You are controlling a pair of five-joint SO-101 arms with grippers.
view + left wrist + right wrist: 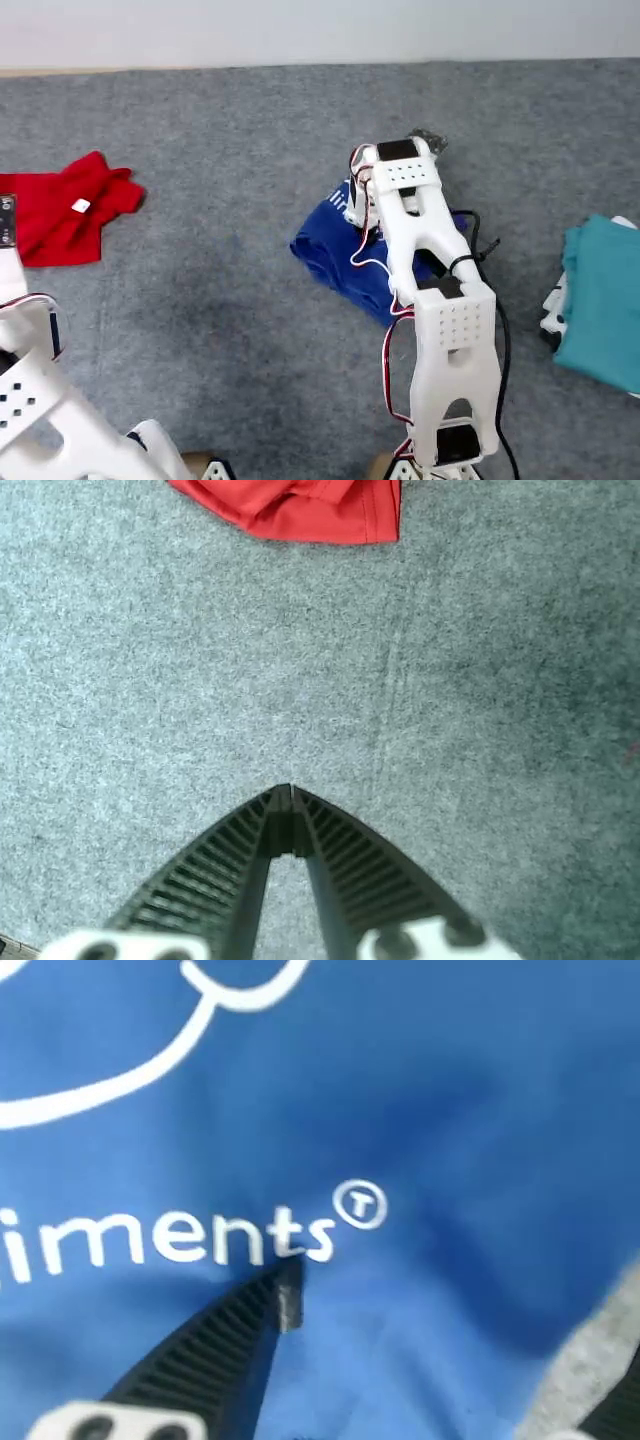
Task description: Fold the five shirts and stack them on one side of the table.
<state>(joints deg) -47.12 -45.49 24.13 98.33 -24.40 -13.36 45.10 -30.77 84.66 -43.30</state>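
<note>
Blue shirt (pixel 420 1110) sits under your right fingers (pixel 220 1350), spread wide; your left fingers (pixel 215 865) press together over desk (pixel 150 680), red shirt (pixel 310 510) well apart.

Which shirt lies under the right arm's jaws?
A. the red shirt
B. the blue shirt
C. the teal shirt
B: the right wrist view shows the open jaws close over the blue shirt; the red shirt and the teal shirt lie far to either side.
</note>
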